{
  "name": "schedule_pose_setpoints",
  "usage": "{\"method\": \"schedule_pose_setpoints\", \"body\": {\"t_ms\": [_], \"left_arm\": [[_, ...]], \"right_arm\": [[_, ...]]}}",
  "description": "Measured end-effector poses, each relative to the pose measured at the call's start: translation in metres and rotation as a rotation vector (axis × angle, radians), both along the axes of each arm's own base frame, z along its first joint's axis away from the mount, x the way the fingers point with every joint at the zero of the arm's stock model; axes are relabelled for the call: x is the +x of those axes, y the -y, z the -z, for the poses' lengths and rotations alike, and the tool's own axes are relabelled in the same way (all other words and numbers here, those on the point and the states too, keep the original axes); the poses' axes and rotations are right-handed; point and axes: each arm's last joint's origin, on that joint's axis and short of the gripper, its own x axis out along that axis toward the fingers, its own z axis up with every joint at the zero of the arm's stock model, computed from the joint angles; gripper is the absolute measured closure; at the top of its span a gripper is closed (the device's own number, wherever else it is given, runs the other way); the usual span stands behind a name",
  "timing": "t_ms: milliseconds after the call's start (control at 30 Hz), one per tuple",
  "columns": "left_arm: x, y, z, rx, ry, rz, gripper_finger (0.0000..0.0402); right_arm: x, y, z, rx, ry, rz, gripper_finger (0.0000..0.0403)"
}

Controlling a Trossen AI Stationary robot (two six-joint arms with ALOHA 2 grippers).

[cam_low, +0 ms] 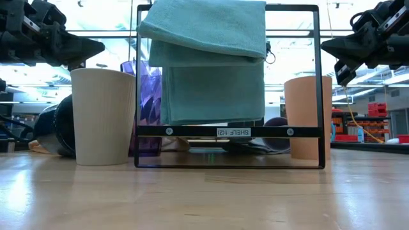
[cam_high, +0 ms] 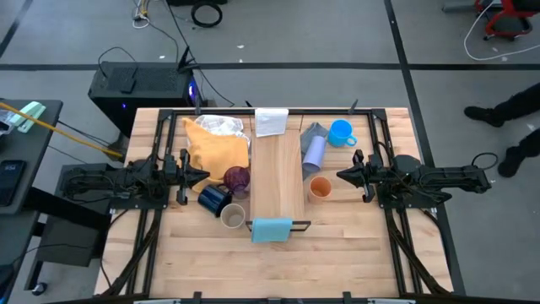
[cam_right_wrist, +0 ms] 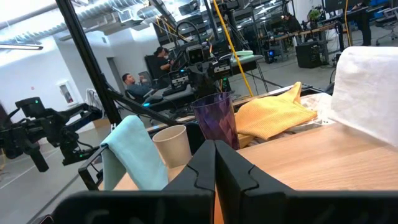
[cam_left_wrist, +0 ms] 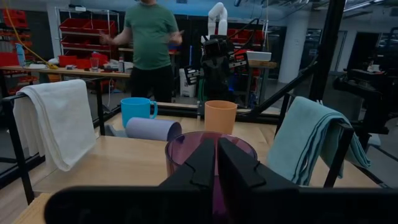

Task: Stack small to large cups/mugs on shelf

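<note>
Shelf: long pale plank (cam_high: 278,173) down the middle of the table (cam_high: 354,253), a white cloth (cam_high: 272,121) over its far end and a light-blue cloth (cam_high: 271,229) over its near end; no cup stands on it.
Cups left of the shelf: purple tumbler (cam_high: 237,179) upright just beside the plank; navy mug (cam_high: 213,199) on its side next to the tumbler; beige cup (cam_high: 233,217) upright near the plank's light-blue end.
Cups right of the shelf: bright blue mug (cam_high: 341,133) upright near the white end; lavender cup (cam_high: 314,151) lying on its side on a grey cloth (cam_high: 310,135); orange cup (cam_high: 320,188) upright just beside the plank.
Contents: every cup whose mouth shows from above looks empty.
Other cloth: yellow cloth (cam_high: 218,147) left of the shelf, beyond the tumbler.
Left end effector (cam_high: 205,176): fingers pressed together, holding nothing, left of the shelf and just short of the tumbler.
Right end effector (cam_high: 340,175): fingers pressed together, holding nothing, right of the shelf, near the orange cup.
Only in the low view: a label reading SHELF on the shelf's black frame (cam_low: 227,132).
Only in the wrist views: a person in a green shirt (cam_left_wrist: 149,46) and seated people (cam_right_wrist: 134,84) beyond the table.
Hidden: in the low view the light-blue cloth covers most of what lies behind it.
</note>
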Motion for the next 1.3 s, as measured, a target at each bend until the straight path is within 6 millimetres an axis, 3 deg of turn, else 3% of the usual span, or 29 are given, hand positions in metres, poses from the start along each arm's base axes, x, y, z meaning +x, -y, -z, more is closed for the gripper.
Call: {"method": "schedule_pose_setpoints", "body": {"t_ms": [1300], "left_arm": [[0.0000,0.0000,0.0000,0.000,0.000,0.000,0.0375]], "right_arm": [[0.0000,0.0000,0.0000,0.000,0.000,0.000,0.0394]]}}
